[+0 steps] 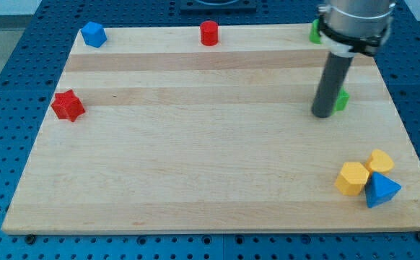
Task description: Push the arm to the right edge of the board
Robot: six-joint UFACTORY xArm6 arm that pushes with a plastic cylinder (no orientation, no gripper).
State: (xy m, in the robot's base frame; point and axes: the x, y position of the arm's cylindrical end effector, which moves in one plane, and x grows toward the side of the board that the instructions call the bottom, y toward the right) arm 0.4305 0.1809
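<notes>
My dark rod comes down from the view's top right, and my tip (322,115) rests on the wooden board (195,166) in its right part. A green block (341,100) lies just to the right of my tip, partly hidden by the rod; I cannot tell whether they touch. A second green block (315,31) shows at the board's top edge, mostly hidden behind the arm. The board's right edge (397,123) lies a short way to the right of my tip.
A blue block (93,34) sits at the top left corner, a red cylinder (208,33) at the top middle, a red star-shaped block (68,105) at the left edge. At the bottom right, two yellow blocks (352,178) (380,160) and a blue triangle-like block (381,191) cluster together.
</notes>
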